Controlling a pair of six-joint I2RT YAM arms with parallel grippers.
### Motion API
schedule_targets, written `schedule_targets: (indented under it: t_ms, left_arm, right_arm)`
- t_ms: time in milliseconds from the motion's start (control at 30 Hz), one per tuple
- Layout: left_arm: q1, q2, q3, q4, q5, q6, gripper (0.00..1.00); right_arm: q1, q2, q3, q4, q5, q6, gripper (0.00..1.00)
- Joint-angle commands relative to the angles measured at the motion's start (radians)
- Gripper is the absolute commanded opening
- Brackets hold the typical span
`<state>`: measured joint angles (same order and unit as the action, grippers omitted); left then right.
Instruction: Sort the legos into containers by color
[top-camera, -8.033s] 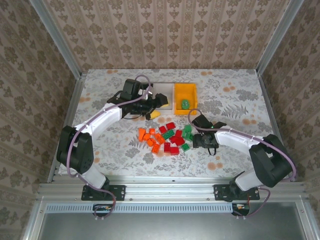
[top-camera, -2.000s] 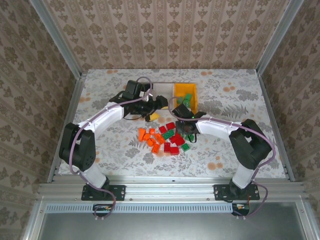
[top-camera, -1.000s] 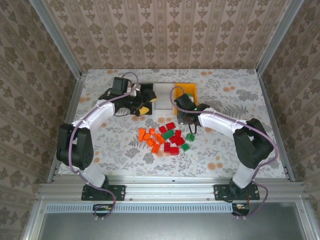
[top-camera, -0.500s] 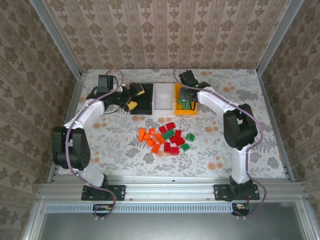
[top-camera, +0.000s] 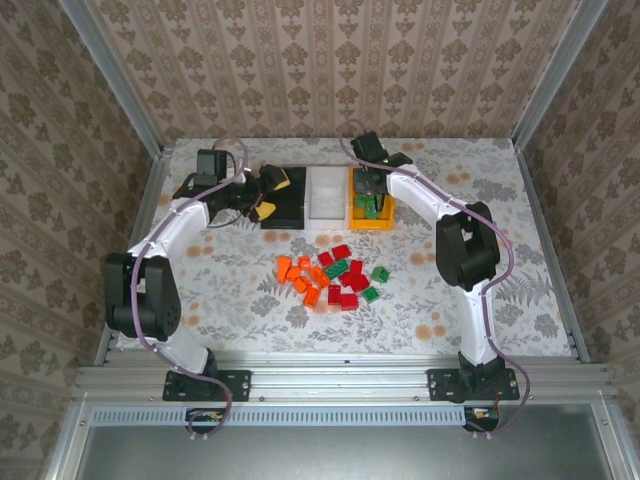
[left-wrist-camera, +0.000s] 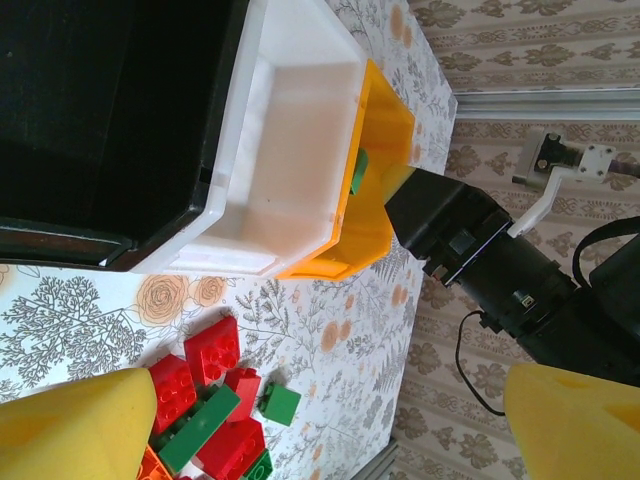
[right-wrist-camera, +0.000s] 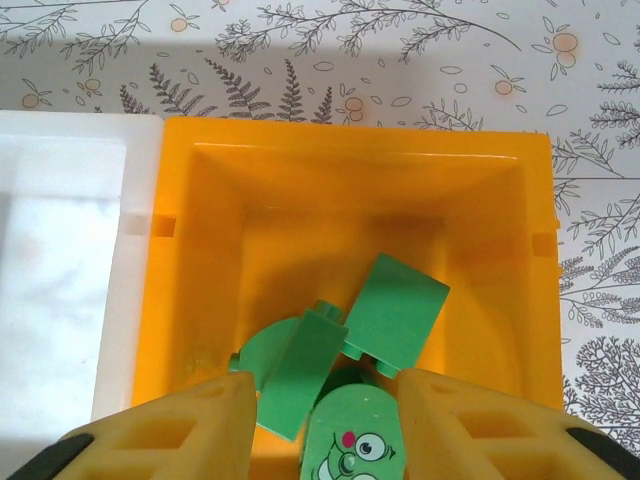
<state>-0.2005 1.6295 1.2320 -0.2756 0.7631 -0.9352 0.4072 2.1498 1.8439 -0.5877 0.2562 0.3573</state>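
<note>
Glossy studded green legos (right-wrist-camera: 390, 310) are heaped in the smooth orange-yellow bin (right-wrist-camera: 345, 135), upper centre; other legos (top-camera: 335, 278) are scattered mid-frame. The right gripper (right-wrist-camera: 325, 425), down at mid-frame two seconds earlier, is held spread above the bin. The left gripper (left-wrist-camera: 325, 430) is spread, empty.

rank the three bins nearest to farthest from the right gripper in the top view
From the right gripper:
1. orange-yellow bin, right end of the row, directly under the gripper.
2. white bin, middle of the row.
3. black bin, left end of the row.
</note>
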Motion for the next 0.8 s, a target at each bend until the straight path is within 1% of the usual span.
schedule_targets:
  t_ms: [0, 100, 200, 300, 367, 433, 567, 667, 767]
  left_arm:
    - [-0.027, -0.021, -0.012, 0.019, 0.015, -0.006, 0.92]
    - [-0.071, -0.009, -0.011, 0.004, -0.002, 0.005, 0.92]
    - [-0.135, 0.008, -0.015, -0.001, -0.006, 0.006, 0.92]
    - [-0.198, 0.014, -0.021, 0.004, -0.007, -0.003, 0.92]
    - [-0.23, 0.008, -0.031, 0.013, -0.015, -0.009, 0.92]
    - [-0.249, 0.001, -0.035, 0.019, -0.02, -0.011, 0.92]
    - [-0.284, 0.001, -0.037, 0.023, -0.015, -0.014, 0.92]
    - [-0.289, 0.007, -0.04, 0.027, -0.012, -0.019, 0.92]
    - [-0.296, 0.02, -0.04, 0.029, -0.007, -0.022, 0.92]
  right_arm:
    - [0.021, -0.113, -0.052, -0.03, 0.027, -0.012, 0.43]
    - [0.063, -0.219, -0.15, -0.026, 0.055, -0.019, 0.44]
    - [0.099, -0.345, -0.301, -0.029, 0.058, 0.005, 0.48]
    - [0.134, -0.479, -0.494, -0.005, 0.021, 0.066, 0.51]
    - [0.161, -0.545, -0.598, -0.006, 0.007, 0.115, 0.57]
    - [0.186, -0.606, -0.695, 0.011, -0.036, 0.179, 0.6]
    - [0.215, -0.647, -0.841, 0.047, -0.135, 0.283, 0.66]
    - [0.22, -0.638, -0.894, 0.101, -0.133, 0.317, 0.71]
    - [0.212, -0.601, -0.915, 0.137, -0.123, 0.336, 0.73]
